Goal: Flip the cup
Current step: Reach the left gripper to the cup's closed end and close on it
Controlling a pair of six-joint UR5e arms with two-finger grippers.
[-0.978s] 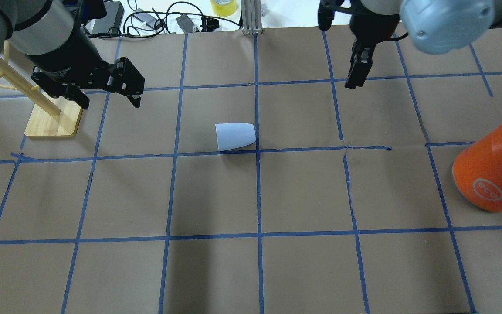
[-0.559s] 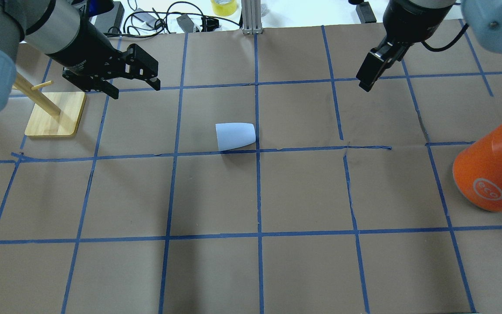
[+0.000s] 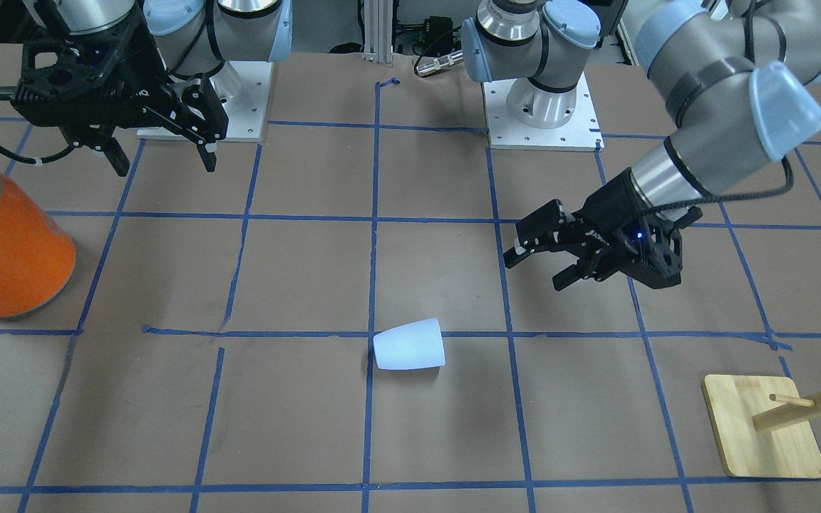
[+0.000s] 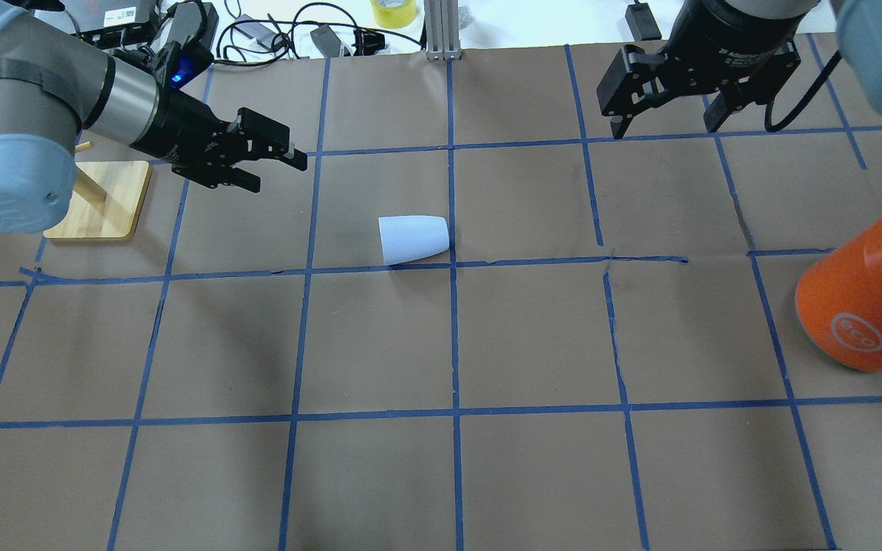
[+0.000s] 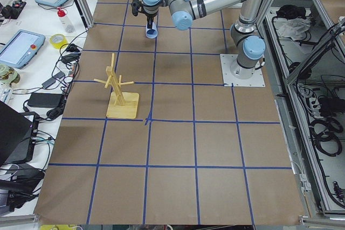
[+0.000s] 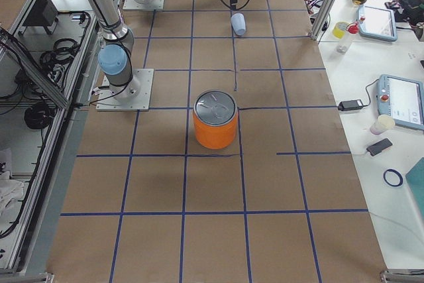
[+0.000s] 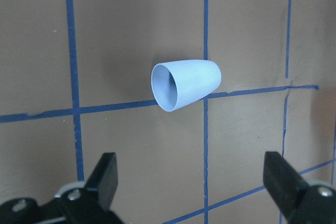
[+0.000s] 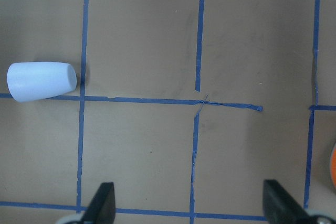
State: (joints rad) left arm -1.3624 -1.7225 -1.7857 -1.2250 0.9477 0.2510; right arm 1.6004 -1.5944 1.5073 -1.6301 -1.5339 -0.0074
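The pale blue cup (image 4: 413,239) lies on its side on the brown paper near the table's middle, wide mouth toward my left arm. It also shows in the front view (image 3: 409,345), the left wrist view (image 7: 186,83) and the right wrist view (image 8: 41,81). My left gripper (image 4: 276,170) is open and empty, above the table, left of and beyond the cup; its fingers (image 7: 107,174) frame the cup's mouth from a distance. My right gripper (image 4: 663,128) is open and empty, far right of and beyond the cup, pointing down.
A large orange can (image 4: 866,295) with a silver top stands at the right edge. A wooden peg stand (image 4: 96,200) stands at the left, just behind my left arm. Cables and a tape roll (image 4: 393,11) lie beyond the far table edge.
My left gripper has moved right, toward the cup, and turned to point at it. My right gripper has rotated so that both spread fingers now show. The cup has not moved.
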